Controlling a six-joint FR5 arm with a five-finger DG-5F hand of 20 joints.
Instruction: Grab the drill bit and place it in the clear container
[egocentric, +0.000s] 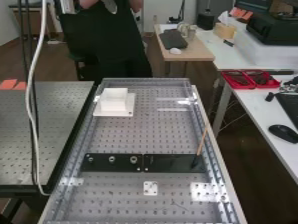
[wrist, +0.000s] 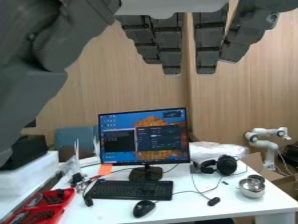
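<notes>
In the wrist view my hand (wrist: 167, 46) hangs from the top edge, its fingers straight and apart, holding nothing; the large dark thumb stands to one side. The high view has a thin brown rod (egocentric: 201, 141) standing tilted at the right end of the black strip (egocentric: 174, 163), its lower end dark; whether this is the drill bit I cannot tell. Farther up the bench, a white box-like block (egocentric: 114, 100) sits on a white square base (egocentric: 126, 111). I cannot make out whether it is the container.
Metal rails (egocentric: 214, 175) run along both sides of the perforated bench (egocentric: 120, 135). Round fittings (egocentric: 112, 159) sit in the black strip's left half. A side table at the right bears red trays (egocentric: 249, 80) and a mouse (egocentric: 284, 133). The wrist view faces a monitor (wrist: 144, 137).
</notes>
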